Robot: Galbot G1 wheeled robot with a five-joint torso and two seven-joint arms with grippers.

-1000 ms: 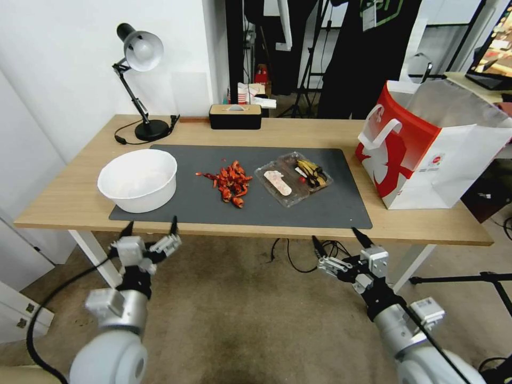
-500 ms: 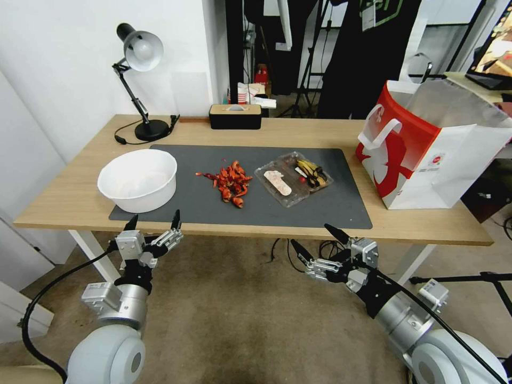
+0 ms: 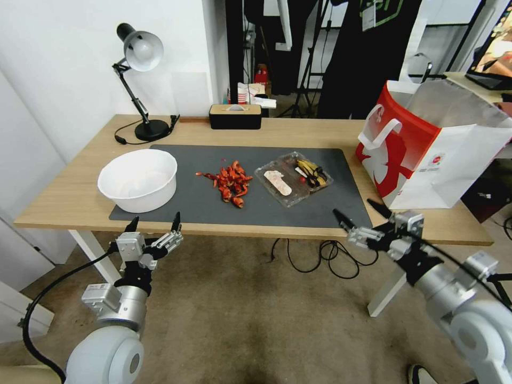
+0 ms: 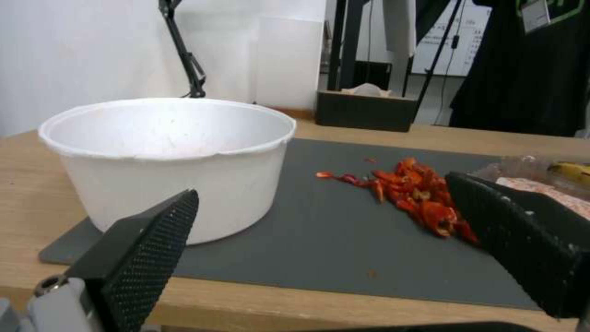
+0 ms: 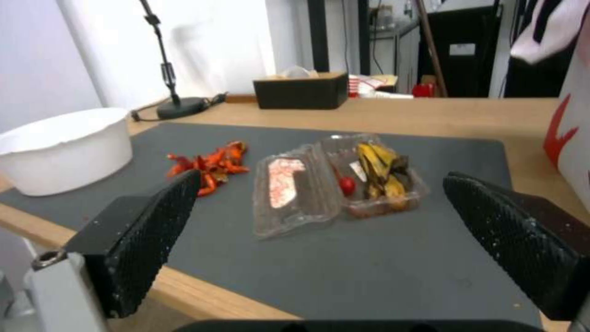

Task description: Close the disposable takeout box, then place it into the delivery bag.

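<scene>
The disposable takeout box [image 3: 293,178] lies open on the dark mat [image 3: 320,210], its two clear halves side by side. One half has a pinkish-white label and the other holds yellow-black food, as the right wrist view shows [image 5: 335,184]. The delivery bag [image 3: 426,149], red and white with loop handles and foil lining, stands open at the table's right end. My right gripper [image 3: 353,208] is open at the front table edge, near the mat's right corner and short of the box. My left gripper [image 3: 154,218] is open just below the front edge, before the white bowl.
A large white bowl [image 3: 137,179] sits on the mat's left end, with a pile of red crayfish shells [image 3: 230,182] between it and the box. A desk lamp [image 3: 140,80] and a black tissue box [image 3: 235,116] stand at the back of the wooden table.
My right arm has swung up and to the right, from under the table's middle to the front edge near the mat's right corner. The left gripper barely moved.
</scene>
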